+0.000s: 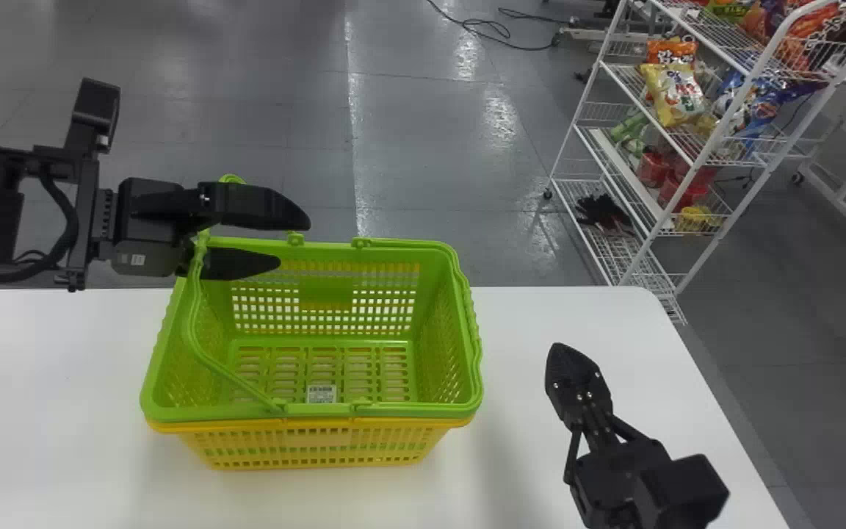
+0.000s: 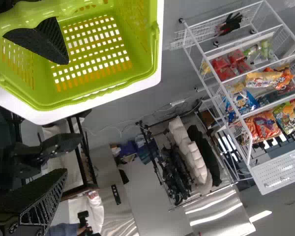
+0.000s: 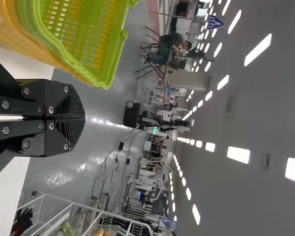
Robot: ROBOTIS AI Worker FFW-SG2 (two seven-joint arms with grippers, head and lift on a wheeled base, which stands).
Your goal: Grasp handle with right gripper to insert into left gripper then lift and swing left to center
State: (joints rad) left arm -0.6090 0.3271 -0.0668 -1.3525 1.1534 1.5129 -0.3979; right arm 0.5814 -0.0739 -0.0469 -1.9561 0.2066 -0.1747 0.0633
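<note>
In the head view, the green basket's (image 1: 401, 411) handle (image 1: 235, 378) is being seen raised at the left tool (image 1: 294, 242), whose fingers are being held wide apart; the grasp is seemingly being prepared. In the left wrist view, the handle is being seen across one finger, unclamped; closing, then lifting, is probably being called for. In the right wrist view, the right tool (image 3: 83, 118) is being held closed, empty, beside the basket.

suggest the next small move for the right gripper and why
Probably open the right gripper and ease it toward the green basket's raised handle: it is shut, off to the basket's right, while the handle rises beside the left gripper, whose fingers stand open.
</note>
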